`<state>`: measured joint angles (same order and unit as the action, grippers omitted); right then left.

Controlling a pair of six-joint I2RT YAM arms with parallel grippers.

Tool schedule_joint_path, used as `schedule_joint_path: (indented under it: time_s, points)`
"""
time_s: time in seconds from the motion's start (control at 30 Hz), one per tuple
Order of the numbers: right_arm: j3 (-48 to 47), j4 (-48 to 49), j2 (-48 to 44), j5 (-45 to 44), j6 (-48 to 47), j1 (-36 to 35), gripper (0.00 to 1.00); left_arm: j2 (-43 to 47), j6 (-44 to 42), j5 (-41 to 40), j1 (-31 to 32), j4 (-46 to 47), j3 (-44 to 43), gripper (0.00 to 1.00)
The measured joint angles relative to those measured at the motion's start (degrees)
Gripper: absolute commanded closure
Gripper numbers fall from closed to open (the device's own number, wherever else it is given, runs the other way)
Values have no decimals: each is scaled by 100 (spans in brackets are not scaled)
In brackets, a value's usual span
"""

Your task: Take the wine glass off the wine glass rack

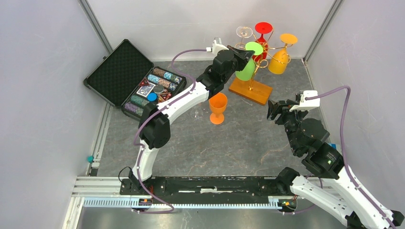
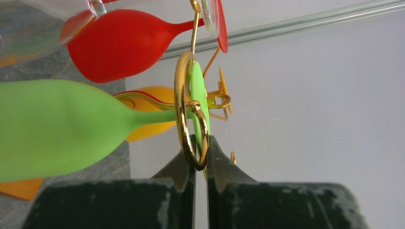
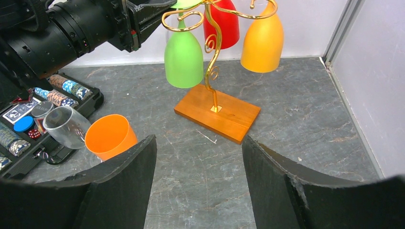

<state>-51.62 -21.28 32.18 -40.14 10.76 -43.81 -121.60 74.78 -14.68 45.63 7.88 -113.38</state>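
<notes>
The left end effector (image 2: 200,145), pressed almost together, seems to pinch the foot of the green wine glass (image 1: 246,70). This glass hangs upside down on the rack (image 1: 250,90) at upper centre. The right end effector (image 3: 199,140) is spread and empty at the middle right.

wine glasses (image 1: 218,107) x6, rack (image 1: 250,90) x1, chip case (image 1: 119,71) x1

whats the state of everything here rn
green glass: hanging upside down on rack, foot gripped
red glass: hanging upside down
yellow glass: hanging upside down
orange glass: upright on table
chip case: lid open
left gripper: jaws shut on green glass
right gripper: jaws open
</notes>
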Motion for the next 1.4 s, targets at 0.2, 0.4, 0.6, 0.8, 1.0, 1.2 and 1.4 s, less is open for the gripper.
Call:
schedule_joint_path:
  time_s: [0.2,0.4,0.6,0.8,1.0,1.2,1.4]
  points:
    - [0,-2,0,0,0,0,29,0,13,-188,20,-184,-50,66]
    - [0,0,0,0,-2,0,29,0,-7,-481,22,-205,-66,66]
    - [0,0,0,0,-7,0,29,0,-160,-859,127,-173,-66,68]
    - [2,0,0,-2,-9,0,29,7,-352,-1117,341,-151,-66,70]
    - [33,0,-22,-4,-13,0,29,13,-457,-1314,435,-133,-66,89]
    - [50,0,-31,-4,-15,0,29,66,-501,-1497,439,-131,-63,98]
    - [50,0,-31,-13,-26,0,29,131,-535,-1580,439,-76,-26,98]
